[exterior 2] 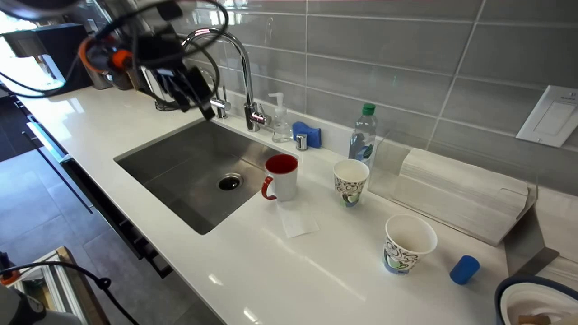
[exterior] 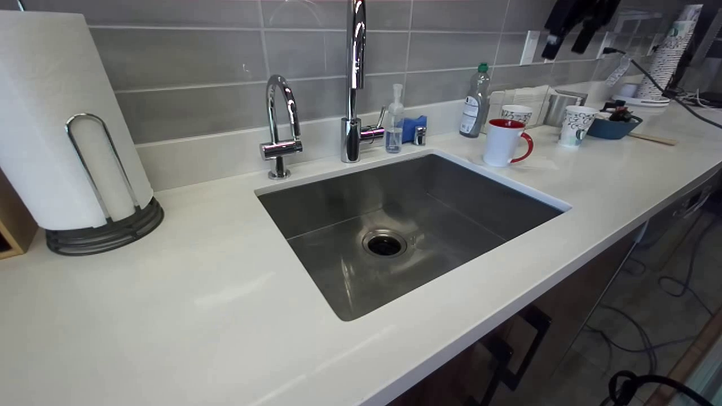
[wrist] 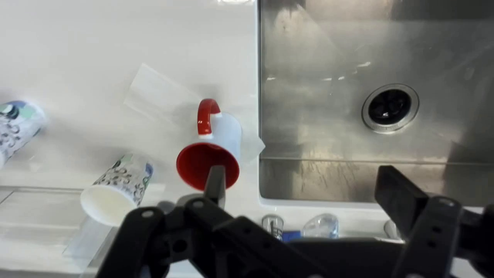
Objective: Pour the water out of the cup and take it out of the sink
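I see the mug [exterior 2: 286, 186] standing upright on the counter [exterior 2: 280, 280], just beside the sink [exterior 2: 192, 171], its red handle [wrist: 203, 116] toward the front. The gripper [wrist: 301, 173] hangs above, well apart from the mug, its fingers [wrist: 397, 193] spread wide. Two paper cups [exterior 2: 350, 186] stand upright, farther from the sink.

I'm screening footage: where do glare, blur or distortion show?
Wrist view: the jaws look slightly blurred; small highlights fleck the sink. In an exterior view, bright spots glare off the counter, and the upper left edge is blown out. In an exterior view, the paper towel roll leans, likely wide-angle distortion.
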Robot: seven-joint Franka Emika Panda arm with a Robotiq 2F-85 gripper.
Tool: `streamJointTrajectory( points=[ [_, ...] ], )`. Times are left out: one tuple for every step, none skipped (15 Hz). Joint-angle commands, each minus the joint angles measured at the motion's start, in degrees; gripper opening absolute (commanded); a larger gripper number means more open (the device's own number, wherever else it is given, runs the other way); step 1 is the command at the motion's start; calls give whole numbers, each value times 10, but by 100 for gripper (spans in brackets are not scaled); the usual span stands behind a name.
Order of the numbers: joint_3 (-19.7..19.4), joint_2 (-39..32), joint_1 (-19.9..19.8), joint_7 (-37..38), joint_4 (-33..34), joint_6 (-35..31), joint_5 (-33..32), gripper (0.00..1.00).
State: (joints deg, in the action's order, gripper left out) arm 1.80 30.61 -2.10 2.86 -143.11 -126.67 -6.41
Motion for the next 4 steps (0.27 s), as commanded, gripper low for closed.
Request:
streamJointTrajectory(
  points=[
    [4, 17, 2, 8, 17, 22, -3, 100],
    [8, 29, 2, 12, 28, 37, -3, 100],
    [9, 36, 2, 14, 31, 42, -3, 100],
    [10, 37, 1, 15, 31, 42, -4, 100]
  ],
)
